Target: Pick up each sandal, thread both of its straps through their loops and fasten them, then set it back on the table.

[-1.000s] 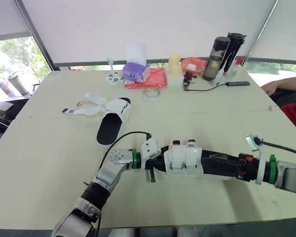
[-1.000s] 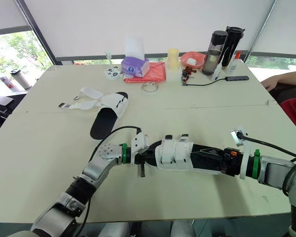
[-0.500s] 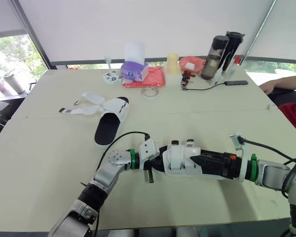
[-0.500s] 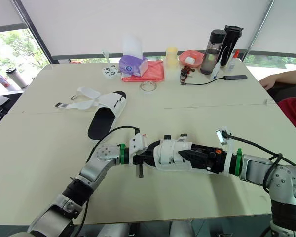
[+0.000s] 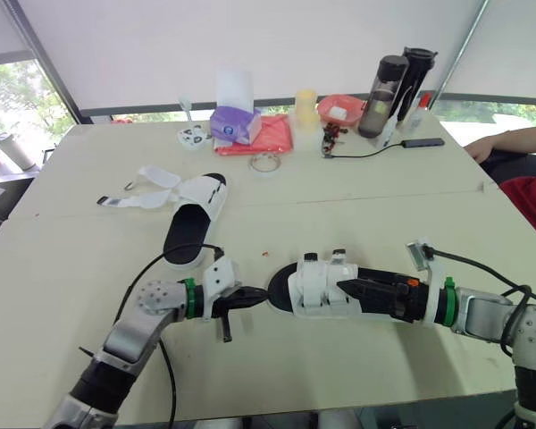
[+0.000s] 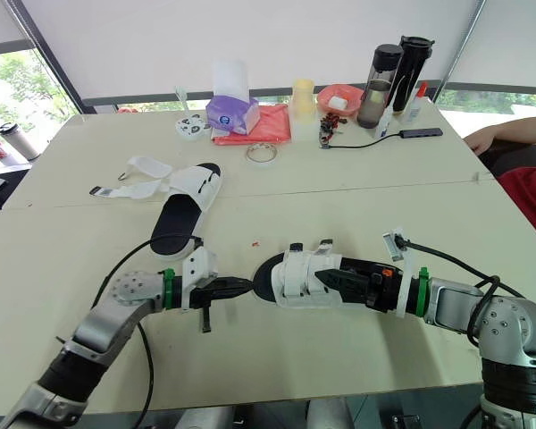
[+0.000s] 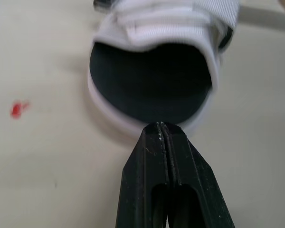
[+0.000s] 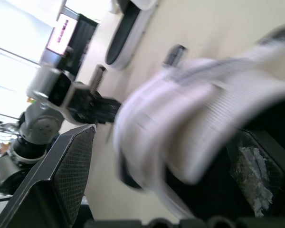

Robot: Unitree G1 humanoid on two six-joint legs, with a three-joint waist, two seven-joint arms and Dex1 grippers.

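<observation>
Left gripper (image 5: 255, 298) clenched at toe edge of sandal (image 5: 314, 295) (open table (image 5: 339, 380) around), right gripper (image 5: 348, 289) splayed astride straps (image 5: 326, 268)

— What do we have at our right gripper (image 8: 171, 142)?
— Its two black fingers (image 8: 71, 175) stand wide apart. Between them we see the sandal (image 8: 190, 118), its white straps (image 8: 218, 95) blurred. One finger lies by the black footbed (image 8: 199, 190).
— And beyond that?
— We see the left gripper (image 8: 102, 108) pointing at the sandal's end. Farther off on the table (image 8: 204, 28) lies the second sandal (image 8: 126, 33).
</observation>
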